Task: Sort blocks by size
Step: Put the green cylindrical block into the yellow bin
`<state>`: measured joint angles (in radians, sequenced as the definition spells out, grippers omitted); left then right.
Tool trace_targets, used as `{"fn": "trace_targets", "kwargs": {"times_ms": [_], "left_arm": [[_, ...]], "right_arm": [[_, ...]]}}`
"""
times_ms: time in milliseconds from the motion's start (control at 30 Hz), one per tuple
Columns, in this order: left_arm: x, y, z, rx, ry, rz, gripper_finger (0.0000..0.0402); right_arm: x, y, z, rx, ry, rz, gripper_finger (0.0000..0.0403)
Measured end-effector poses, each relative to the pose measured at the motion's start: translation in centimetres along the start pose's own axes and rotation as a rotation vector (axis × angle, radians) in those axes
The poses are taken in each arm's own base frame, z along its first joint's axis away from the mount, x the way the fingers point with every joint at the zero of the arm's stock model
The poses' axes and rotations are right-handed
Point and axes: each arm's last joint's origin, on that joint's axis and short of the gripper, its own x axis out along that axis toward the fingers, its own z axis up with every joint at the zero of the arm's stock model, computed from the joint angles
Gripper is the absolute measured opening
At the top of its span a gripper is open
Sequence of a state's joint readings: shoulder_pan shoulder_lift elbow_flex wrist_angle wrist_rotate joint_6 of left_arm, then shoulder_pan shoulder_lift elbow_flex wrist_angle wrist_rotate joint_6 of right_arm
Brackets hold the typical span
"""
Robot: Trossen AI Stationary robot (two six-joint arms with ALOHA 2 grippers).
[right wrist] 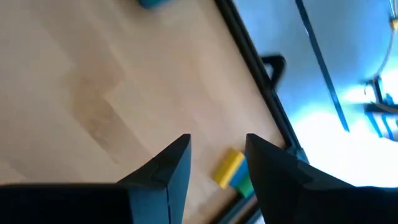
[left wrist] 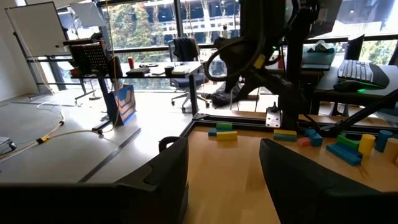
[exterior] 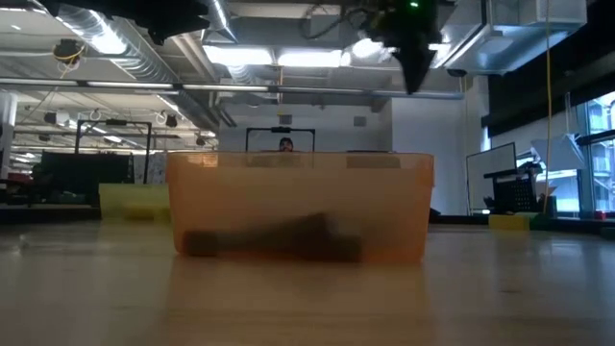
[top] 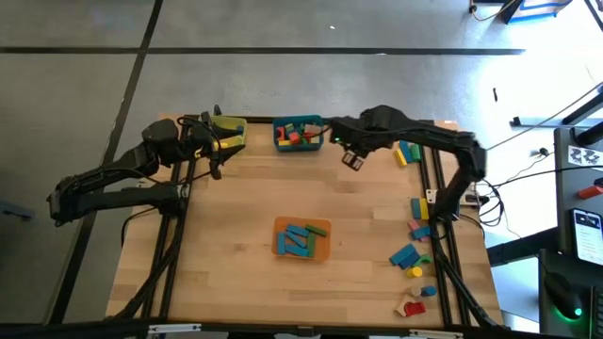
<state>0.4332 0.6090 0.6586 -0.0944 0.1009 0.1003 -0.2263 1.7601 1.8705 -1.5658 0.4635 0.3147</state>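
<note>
Partly done: some blocks (top: 415,254) still loose; orange bin (top: 301,239), teal bin (top: 300,134) part-filled. Both grippers (top: 351,155) (top: 215,143) agape, nothing held.

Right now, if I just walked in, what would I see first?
Probably the orange bin in the middle of the table, with a few blue and green blocks in it. Next, the scattered blocks along the table's right edge. At the far side, the right gripper hangs open and empty beside the teal bin.
</note>
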Motion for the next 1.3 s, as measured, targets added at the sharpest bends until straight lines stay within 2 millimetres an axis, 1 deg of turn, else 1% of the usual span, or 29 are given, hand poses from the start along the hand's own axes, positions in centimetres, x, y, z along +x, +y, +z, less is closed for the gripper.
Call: {"fn": "trace_targets", "kwargs": {"times_ms": [100, 233, 400, 600, 667, 800, 933, 1000, 1067, 1300], "left_arm": [[0.0, 0.0, 0.0, 0.0, -0.001, 0.0, 0.0182], [0.0, 0.0, 0.0, 0.0, -0.002, 0.0, 0.0182], [0.0, 0.0, 0.1, 0.001, -0.008, 0.001, 0.0182], [0.0, 0.0, 0.1, 0.003, -0.009, 0.001, 0.0182], [0.0, 0.0, 0.1, 0.003, -0.009, 0.001, 0.0182], [0.0, 0.0, 0.1, 0.004, -0.008, 0.001, 0.0182], [0.0, 0.0, 0.1, 0.005, -0.008, 0.001, 0.0182], [0.0, 0.0, 0.1, 0.005, -0.008, 0.001, 0.0182], [0.0, 0.0, 0.1, 0.005, -0.008, 0.001, 0.0182], [0.0, 0.0, 0.1, 0.005, -0.008, 0.001, 0.0182]], "right_arm": [[0.8, -1.5, -2.0, 0.069, 0.037, -0.041, 0.0152], [2.8, -3.2, -4.4, 0.146, 0.116, -0.095, 0.0152], [6.4, -4.8, -6.5, 0.202, 0.263, -0.151, 0.0152], [11.0, -5.4, -8.1, 0.215, 0.401, -0.186, 0.0152], [12.2, -5.6, -8.4, 0.164, 0.427, -0.184, 0.0152], [14.0, -5.7, -8.8, 0.131, 0.438, -0.167, 0.0152], [15.3, -6.4, -8.9, 0.185, 0.434, -0.147, 0.0153], [16.0, -6.9, -9.0, 0.218, 0.472, -0.128, 0.0161], [16.7, -7.5, -9.1, 0.261, 0.496, -0.13, 0.0177], [19.3, -9.1, -9.5, 0.356, 0.608, -0.149, 0.0259]]}}
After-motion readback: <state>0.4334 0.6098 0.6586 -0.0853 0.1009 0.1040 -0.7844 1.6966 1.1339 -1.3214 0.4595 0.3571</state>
